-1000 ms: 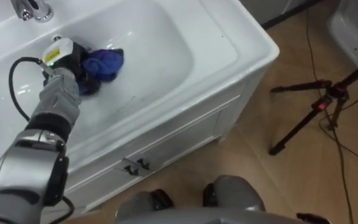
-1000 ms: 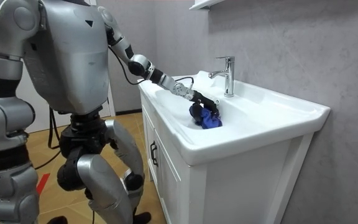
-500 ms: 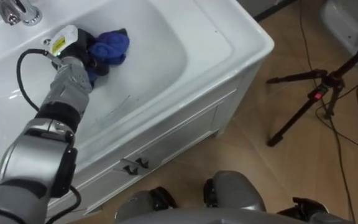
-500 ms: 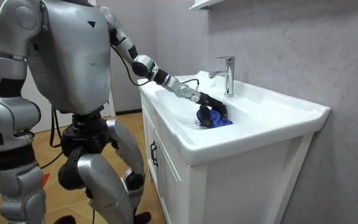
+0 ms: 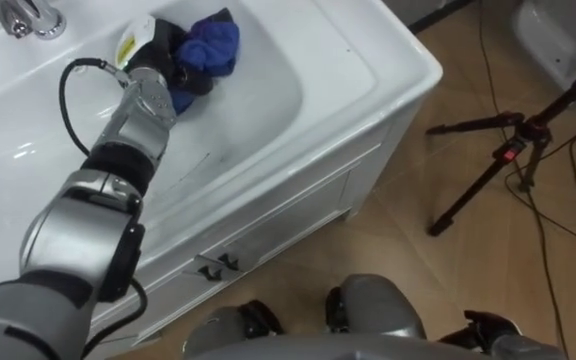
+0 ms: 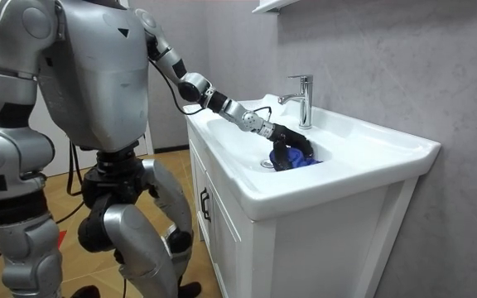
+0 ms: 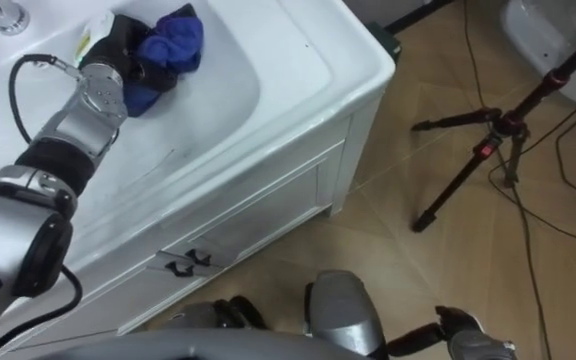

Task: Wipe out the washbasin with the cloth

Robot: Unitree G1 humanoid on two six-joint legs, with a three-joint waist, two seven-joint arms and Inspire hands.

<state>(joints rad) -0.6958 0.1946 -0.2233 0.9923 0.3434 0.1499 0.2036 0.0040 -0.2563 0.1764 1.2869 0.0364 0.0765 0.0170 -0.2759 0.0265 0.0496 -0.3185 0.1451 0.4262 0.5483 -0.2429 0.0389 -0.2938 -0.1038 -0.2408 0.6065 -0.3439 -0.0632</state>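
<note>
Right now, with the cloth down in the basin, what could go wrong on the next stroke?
1. The chrome tap stands at the back rim near the left hand; a stroke that way could knock it.
2. The blue cloth is bunched in the hand, so it may wipe only a narrow strip of the white ceramic basin.
3. The left arm is stretched far out; reach beyond may be short.
</note>
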